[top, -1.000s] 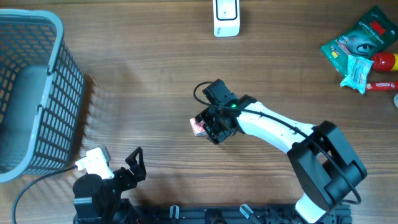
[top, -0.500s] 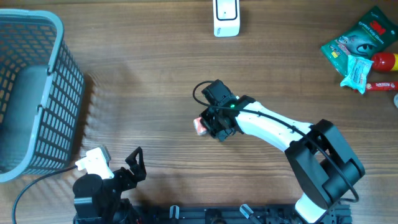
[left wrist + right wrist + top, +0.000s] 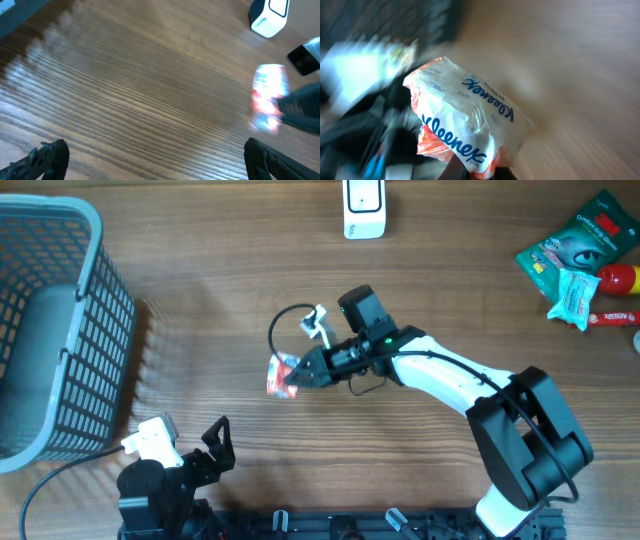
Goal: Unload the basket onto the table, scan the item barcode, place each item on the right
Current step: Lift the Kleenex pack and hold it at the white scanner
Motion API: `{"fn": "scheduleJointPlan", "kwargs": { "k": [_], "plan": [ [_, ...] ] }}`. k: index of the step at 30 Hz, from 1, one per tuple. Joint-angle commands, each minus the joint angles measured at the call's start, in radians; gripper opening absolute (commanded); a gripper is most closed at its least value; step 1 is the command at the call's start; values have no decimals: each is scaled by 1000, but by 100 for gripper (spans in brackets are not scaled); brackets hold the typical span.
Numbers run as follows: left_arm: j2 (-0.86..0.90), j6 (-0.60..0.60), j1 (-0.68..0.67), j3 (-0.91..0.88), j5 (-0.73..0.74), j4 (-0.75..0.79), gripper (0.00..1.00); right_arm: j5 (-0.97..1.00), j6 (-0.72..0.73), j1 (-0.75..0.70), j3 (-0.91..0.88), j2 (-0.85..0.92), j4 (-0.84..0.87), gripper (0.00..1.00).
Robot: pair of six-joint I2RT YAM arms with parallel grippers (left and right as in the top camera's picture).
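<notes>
The item is a white and orange Kleenex tissue pack (image 3: 282, 374); my right gripper (image 3: 303, 370) is shut on its end near the middle of the table. In the right wrist view the pack (image 3: 465, 117) fills the centre and is pinched at its lower edge by the right gripper (image 3: 480, 172); no barcode shows there. The left wrist view has the pack (image 3: 267, 97) blurred at the right. A white scanner (image 3: 364, 208) stands at the far edge, also seen as the scanner (image 3: 270, 17) from the left wrist. My left gripper (image 3: 212, 446) rests open at the near left, the left gripper (image 3: 160, 162) empty.
A grey slatted basket (image 3: 110, 330) takes up the far left. A pile of packets and a red bottle (image 3: 585, 255) lies at the far right corner. A black cable loops beside the right wrist (image 3: 285, 320).
The right gripper closed on the tissue pack and swung left with it, the wrist turning so its fingers point left. The left arm stayed still.
</notes>
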Motion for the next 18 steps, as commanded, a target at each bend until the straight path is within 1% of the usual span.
{"fn": "scheduleJointPlan", "kwargs": {
  "k": [1,2,6,8,10,14,18],
  "plan": [
    [-6,-5,-4,1,12,3,100,-346,-422,0,-6,-27,8,4],
    [-6,-5,-4,1,12,3,100,-361,-449,0,-6,-27,19,5],
    [-6,-5,-4,1,12,3,100,-572,-628,0,-6,-27,111,5],
    [-6,-5,-4,1,12,3,100,-589,-614,0,-6,-28,174,5],
    [-6,-5,-4,1,12,3,100,-589,-555,1,-6,-28,220,5],
    [-6,-5,-4,1,12,3,100,-589,-537,1,-6,-28,222,5],
    [-6,-5,-4,1,12,3,100,-587,-552,1,-6,-28,223,5]
  ]
}}
